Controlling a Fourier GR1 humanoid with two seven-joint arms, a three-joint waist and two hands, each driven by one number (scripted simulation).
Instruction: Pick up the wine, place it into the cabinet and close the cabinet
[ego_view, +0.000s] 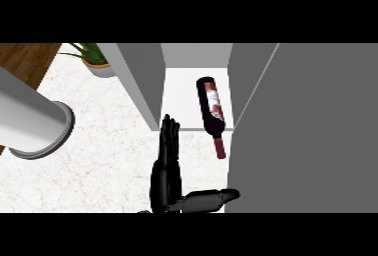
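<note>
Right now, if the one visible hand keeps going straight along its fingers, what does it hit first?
Likely the cabinet's left wall: the hand points up the view at its near edge. The wine bottle lies off to the right. Depth unclear.

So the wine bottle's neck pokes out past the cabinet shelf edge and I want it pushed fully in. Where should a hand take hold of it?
Probably by the neck. The wine bottle lies on its side, base deep inside the cabinet, with the slim neck overhanging the shelf edge toward the robot. The open hand just left of it could close in from that side.
</note>
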